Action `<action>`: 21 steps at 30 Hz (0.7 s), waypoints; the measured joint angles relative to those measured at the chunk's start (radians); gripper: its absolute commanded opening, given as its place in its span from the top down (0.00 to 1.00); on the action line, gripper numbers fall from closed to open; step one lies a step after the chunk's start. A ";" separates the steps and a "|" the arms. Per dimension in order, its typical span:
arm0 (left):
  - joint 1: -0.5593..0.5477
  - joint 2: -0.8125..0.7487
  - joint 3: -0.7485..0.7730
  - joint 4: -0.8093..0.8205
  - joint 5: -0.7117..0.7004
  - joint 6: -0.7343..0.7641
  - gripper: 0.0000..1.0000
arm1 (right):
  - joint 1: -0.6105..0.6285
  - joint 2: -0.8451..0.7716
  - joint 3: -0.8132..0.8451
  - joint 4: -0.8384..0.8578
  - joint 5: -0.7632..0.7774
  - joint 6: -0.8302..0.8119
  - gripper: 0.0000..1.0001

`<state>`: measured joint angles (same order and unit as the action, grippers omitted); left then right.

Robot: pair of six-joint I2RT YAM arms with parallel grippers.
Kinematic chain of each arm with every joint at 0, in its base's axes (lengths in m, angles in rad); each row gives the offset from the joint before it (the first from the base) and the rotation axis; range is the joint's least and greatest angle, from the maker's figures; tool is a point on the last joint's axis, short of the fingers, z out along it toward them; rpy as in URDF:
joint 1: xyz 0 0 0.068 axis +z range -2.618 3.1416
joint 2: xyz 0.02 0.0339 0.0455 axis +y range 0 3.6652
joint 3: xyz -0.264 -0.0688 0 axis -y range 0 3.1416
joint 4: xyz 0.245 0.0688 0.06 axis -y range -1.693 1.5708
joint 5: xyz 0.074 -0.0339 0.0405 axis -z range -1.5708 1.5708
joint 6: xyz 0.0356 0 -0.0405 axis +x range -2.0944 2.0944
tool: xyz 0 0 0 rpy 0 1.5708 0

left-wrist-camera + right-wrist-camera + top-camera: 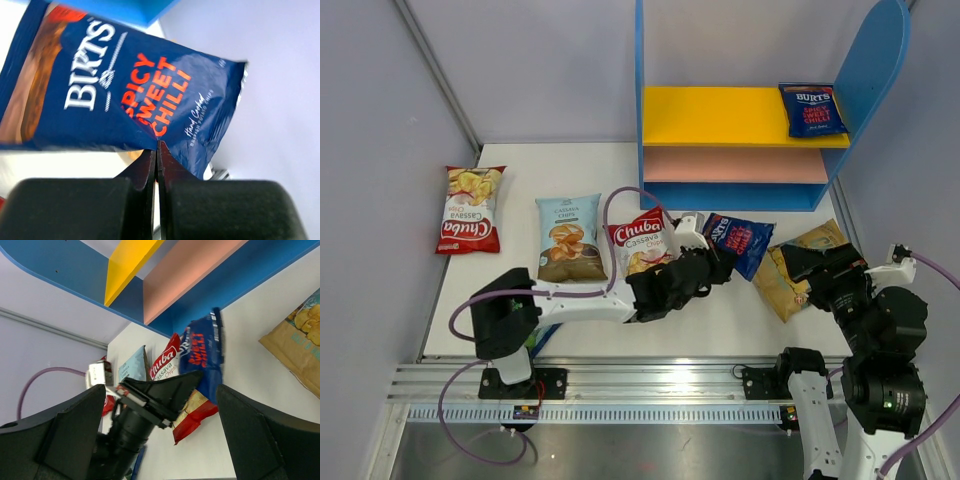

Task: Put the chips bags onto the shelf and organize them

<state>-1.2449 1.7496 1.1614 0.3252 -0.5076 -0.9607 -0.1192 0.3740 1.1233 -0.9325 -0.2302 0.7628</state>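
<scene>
Seven small shiny chips bags show. One dark blue Burts bag [812, 108] lies flat on the yellow top board of the little wooden shelf [740, 195] with blue sides, close to the tall round side. A second dark blue Burts bag [740, 243] is up above the white desk [760, 320], in front of the shelf. The left pincer [157, 147] is pressed together on its edge, pinching it. Just to its left lies a red and white Chuba bag [640, 243], then a light blue cassava bag [568, 238]. Another red and white Chuba bag [470, 210] lies far left. On the right lies a tan and gold bag [782, 285]. The right pincer [160, 390] hangs just by it, fingers spread wide, holding nothing.
</scene>
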 measured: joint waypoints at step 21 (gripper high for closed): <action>-0.002 -0.350 -0.219 0.119 -0.018 0.325 1.00 | 0.009 0.229 -0.345 0.496 -0.507 0.146 0.09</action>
<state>-1.2465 1.3998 0.9428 0.4438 -0.5255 -0.6353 -0.1101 0.6025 0.7784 -0.4362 -0.7372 0.9092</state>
